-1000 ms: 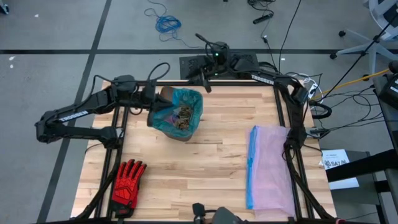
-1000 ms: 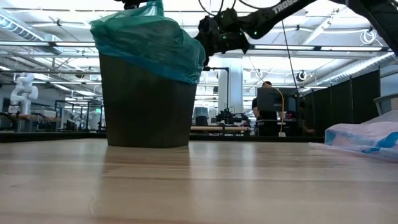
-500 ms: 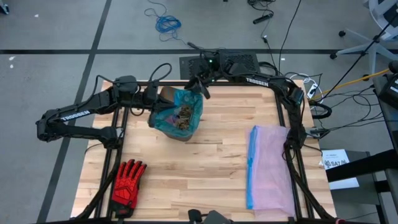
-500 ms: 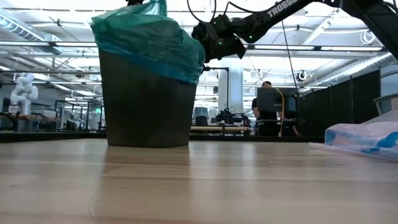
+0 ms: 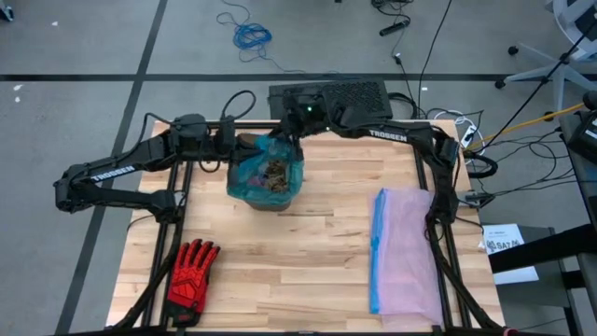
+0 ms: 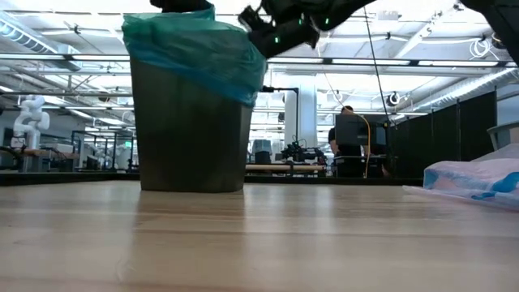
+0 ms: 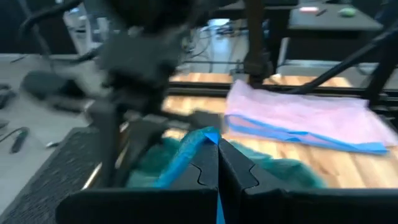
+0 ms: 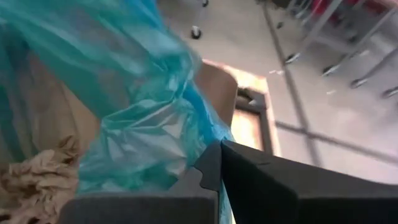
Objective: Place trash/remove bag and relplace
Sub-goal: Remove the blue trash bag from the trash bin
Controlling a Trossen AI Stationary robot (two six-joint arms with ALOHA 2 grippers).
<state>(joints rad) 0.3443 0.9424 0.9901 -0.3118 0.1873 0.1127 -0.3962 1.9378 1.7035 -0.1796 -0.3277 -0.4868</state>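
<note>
Teal-green bag lines a dark round bucket that stands at the far left part of the wooden table, and its thin edge hangs over the rim in soft folds. From above, the trash shows inside as crumpled tan-brown paper lumps; the low view sees only the bucket wall and the bag's skirt. The right wrist view shows glossy wrinkled plastic and some brown paper close by. The left gripper is at the left side of the rim, its fingers pressed together on a strip of the bag. The right gripper is at the far right side of the rim, also closed on the bag's edge. One second ago the right gripper was apart from the bucket, behind it, with fingers half spread; now it has come to the rim and pinched the plastic. A pale lilac bag with blue edge lies flat on the right, and a red-and-black glove lies near the front left corner
</note>
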